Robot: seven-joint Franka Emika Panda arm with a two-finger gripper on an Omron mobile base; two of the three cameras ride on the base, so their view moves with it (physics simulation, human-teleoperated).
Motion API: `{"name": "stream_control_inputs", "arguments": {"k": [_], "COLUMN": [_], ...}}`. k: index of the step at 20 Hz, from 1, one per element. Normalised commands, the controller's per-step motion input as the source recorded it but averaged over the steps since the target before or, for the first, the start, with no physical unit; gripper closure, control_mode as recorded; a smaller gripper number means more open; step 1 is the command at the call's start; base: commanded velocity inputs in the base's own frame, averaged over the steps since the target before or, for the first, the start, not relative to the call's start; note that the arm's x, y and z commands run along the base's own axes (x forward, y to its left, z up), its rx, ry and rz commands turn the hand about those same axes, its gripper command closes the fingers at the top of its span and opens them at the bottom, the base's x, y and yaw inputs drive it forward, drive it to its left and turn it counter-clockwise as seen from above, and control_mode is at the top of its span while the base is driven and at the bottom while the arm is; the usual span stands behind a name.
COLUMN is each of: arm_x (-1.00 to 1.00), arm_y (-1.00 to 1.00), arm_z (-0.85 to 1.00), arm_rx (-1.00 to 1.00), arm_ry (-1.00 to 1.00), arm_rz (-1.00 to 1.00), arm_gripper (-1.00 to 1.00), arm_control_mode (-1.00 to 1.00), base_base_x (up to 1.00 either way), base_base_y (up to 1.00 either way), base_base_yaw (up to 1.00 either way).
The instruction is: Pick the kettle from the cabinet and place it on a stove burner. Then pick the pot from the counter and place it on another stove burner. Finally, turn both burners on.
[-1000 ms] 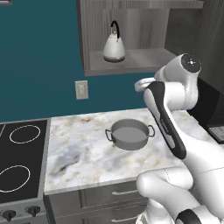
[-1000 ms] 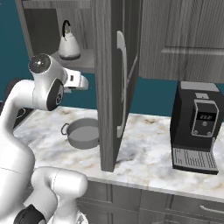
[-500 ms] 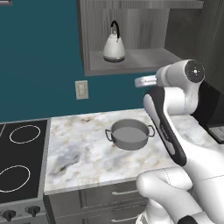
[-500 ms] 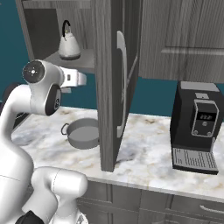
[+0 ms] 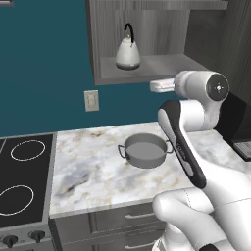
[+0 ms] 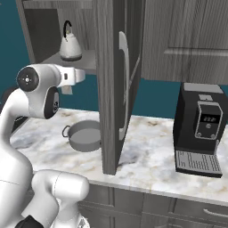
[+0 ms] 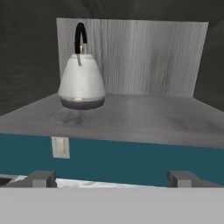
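Observation:
The small white-silver kettle (image 5: 128, 54) (image 6: 70, 46) (image 7: 82, 83) stands upright on the left of the shelf in the dark grey cabinet (image 5: 162, 63) (image 6: 42, 26) (image 7: 144, 116). My gripper (image 5: 156, 87) (image 6: 81, 75) (image 7: 111, 179) hangs just below the shelf's front edge, in front of the kettle and to its right. It is open, with nothing between its fingertips (image 7: 41, 178). The grey pot (image 5: 144, 150) (image 6: 84, 136) sits on the marble counter (image 5: 88, 171) (image 6: 147, 151) below. Two burners (image 5: 28, 149) (image 5: 14, 200) show as white rings on the black cooktop at the left.
The cabinet's open door (image 6: 118, 84) juts out over the counter, right of the arm. A black coffee machine (image 6: 200, 129) stands at the counter's right end. A wall outlet (image 5: 91, 100) (image 7: 60, 147) sits below the shelf. Stove knobs (image 5: 19, 238) line the cooktop's front.
The hand has risen slightly toward the shelf's front edge, its jaws still wide. Kettle and pot have not moved.

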Motion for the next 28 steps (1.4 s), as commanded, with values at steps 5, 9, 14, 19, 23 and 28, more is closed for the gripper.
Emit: {"name": "stream_control_inputs", "arguments": {"k": [5, 9, 14, 19, 23, 28], "arm_x": [0.00, 0.00, 0.00, 0.03, 0.02, 0.07], "arm_y": [0.00, 0.00, 0.00, 0.11, 0.01, 0.03], "arm_z": [0.23, 0.24, 0.23, 0.26, 0.29, 0.25], "arm_rx": [0.00, 0.00, 0.00, 0.00, 0.00, 0.00], "arm_ry": [-0.09, -0.08, -0.10, -0.12, -0.11, -0.06], "arm_rz": [-0.01, -0.02, -0.03, -0.05, -0.04, -0.04], "arm_gripper": [-1.00, -1.00, -1.00, -1.00, -1.00, -1.00], "arm_control_mode": [-1.00, -1.00, -1.00, -1.00, -1.00, -1.00], "base_base_x": [0.00, 0.00, 0.00, 0.00, 0.00, 0.00], "base_base_y": [0.00, 0.00, 0.00, 0.00, 0.00, 0.00], "base_base_yaw": [0.00, 0.00, 0.00, 0.00, 0.00, 0.00]}}
